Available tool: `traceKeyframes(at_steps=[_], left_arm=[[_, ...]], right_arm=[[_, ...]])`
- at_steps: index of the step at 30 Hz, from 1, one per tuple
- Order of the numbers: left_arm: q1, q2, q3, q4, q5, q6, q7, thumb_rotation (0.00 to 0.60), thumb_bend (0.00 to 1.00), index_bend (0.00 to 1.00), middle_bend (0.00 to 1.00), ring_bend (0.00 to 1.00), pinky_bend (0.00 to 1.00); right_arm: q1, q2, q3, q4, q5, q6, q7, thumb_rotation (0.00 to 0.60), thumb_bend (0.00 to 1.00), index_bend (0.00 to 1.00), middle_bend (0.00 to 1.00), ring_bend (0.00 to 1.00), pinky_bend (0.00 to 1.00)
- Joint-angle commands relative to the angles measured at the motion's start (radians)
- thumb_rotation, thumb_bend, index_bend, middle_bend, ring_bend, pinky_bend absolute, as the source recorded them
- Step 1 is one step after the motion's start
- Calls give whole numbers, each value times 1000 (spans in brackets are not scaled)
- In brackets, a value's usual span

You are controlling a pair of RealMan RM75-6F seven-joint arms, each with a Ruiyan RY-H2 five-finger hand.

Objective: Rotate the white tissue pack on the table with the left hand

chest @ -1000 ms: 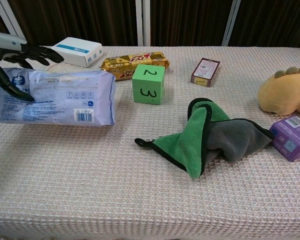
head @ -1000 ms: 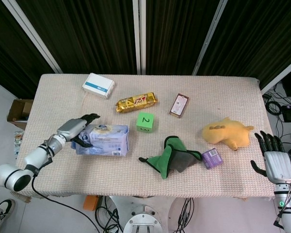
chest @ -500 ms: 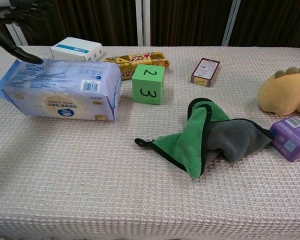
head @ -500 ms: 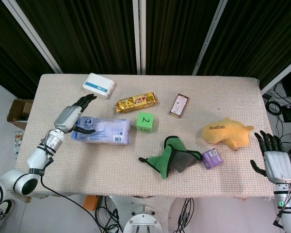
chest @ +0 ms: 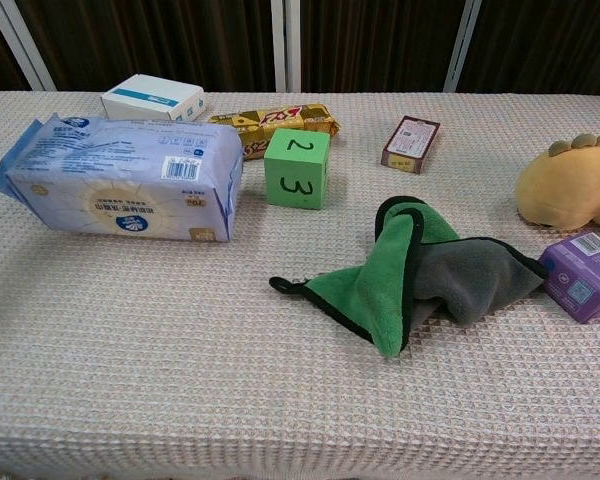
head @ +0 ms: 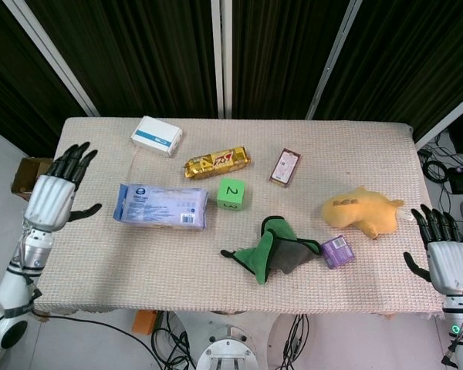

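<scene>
My left hand (head: 52, 199) hangs off the table's (head: 370, 154) left edge, fingers spread wide, holding nothing. White tissue pack (head: 161, 206) lies lengthwise on the table, apart from that hand, just left of the green cube (head: 230, 193). My right hand (head: 445, 257) sits at the table's right edge, fingers apart, empty. Green cloth (head: 268, 250) lies near the front.

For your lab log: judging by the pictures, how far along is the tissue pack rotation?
Done, it seems: the tissue pack lies alone on the table, beside the green cube. In hand: nothing; the left hand is off the pack at the table's edge, fingers spread. The right hand is open too. Left: apparently nothing.
</scene>
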Motion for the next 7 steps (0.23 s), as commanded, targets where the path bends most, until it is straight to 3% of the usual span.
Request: traceKeyframes(at_steps=[1, 7], left_arm=[[157, -1, 115, 18, 50, 118, 78, 600, 82, 5, 0, 0, 199], [239, -45, 151, 85, 35, 164, 63, 600, 82, 5, 0, 0, 199]], right_arm=[[-17, 8, -11, 12, -15, 23, -13, 600, 202, 0, 0, 0, 0], [-30, 13, -15, 6, 14, 9, -33, 600, 197, 0, 0, 0, 0]])
